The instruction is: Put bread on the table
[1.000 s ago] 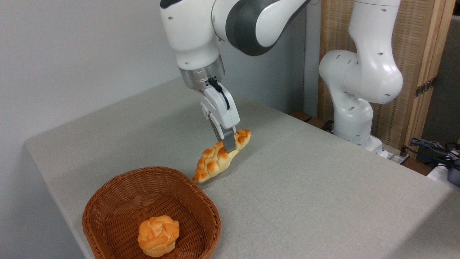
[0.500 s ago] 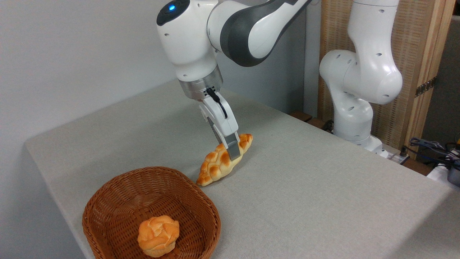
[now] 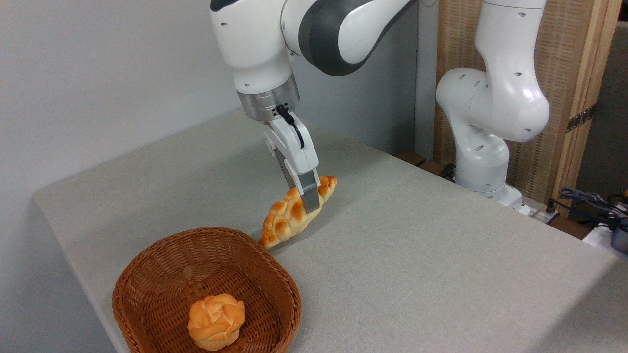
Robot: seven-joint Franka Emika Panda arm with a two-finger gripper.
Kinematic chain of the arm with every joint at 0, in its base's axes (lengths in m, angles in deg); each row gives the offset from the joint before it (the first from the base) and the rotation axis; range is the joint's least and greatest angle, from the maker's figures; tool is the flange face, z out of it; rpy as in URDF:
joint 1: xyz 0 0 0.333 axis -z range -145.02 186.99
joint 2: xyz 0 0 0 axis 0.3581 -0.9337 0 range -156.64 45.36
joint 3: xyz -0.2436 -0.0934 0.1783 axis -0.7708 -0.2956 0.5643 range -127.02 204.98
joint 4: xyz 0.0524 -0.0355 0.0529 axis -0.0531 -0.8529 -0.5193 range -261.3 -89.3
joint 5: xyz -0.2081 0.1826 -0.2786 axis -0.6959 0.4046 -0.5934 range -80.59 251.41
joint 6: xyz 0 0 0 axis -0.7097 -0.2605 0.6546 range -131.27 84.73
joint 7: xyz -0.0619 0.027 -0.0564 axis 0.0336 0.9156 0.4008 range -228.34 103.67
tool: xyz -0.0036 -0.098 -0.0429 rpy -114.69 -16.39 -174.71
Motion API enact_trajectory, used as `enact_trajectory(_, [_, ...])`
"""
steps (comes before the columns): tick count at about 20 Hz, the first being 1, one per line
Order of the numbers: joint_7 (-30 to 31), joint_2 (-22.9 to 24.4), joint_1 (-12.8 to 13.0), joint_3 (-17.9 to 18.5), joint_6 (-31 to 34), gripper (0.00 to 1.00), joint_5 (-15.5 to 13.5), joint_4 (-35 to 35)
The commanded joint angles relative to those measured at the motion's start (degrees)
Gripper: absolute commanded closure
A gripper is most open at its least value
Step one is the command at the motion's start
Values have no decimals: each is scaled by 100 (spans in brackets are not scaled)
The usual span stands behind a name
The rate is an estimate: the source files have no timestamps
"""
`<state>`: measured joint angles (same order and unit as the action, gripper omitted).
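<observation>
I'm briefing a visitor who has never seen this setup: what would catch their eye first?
The white robot arm's two-finger gripper, mid-table, opening around a long braided golden-brown loaf. Next, the brown woven wicker basket at the table's near-left edge, holding a small round orange bun.

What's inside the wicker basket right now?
One small round orange bun, lying on the basket floor near the front. The braided bread is outside, between the opening gripper's fingers. The near wall hides the front floor strip.

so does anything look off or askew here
Only mildly: the braided bread sits tilted between the opening fingers, its lower tip nearly at the basket rim rather than flat on the table. Nothing looks spilled or damaged.
</observation>
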<state>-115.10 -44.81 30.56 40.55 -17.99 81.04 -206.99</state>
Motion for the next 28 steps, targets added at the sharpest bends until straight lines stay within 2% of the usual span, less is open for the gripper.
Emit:
enact_trajectory(1, [-6,33,70,80,108,0,94,39])
enact_trajectory(5, [-24,24,70,80,223,0,94,48])
enact_trajectory(7, [20,7,70,80,240,0,85,293])
enact_trajectory(9, [439,-11,-8,80,240,0,59,644])
enact_trajectory(10, [634,-20,-148,71,240,0,41,846])
enact_trajectory(13, [697,-221,-605,10,240,0,-64,1645])
enact_trajectory(15, [697,-405,-869,10,240,0,-274,2155])
enact_trajectory(17, [714,-642,-888,27,406,0,-267,2586])
enact_trajectory(20, [715,-986,-896,-8,1135,0,-222,3211])
enact_trajectory(24, [952,-1066,-896,-184,1207,0,-179,3247])
enact_trajectory(28, [943,-1092,-888,-271,1207,0,137,3247])
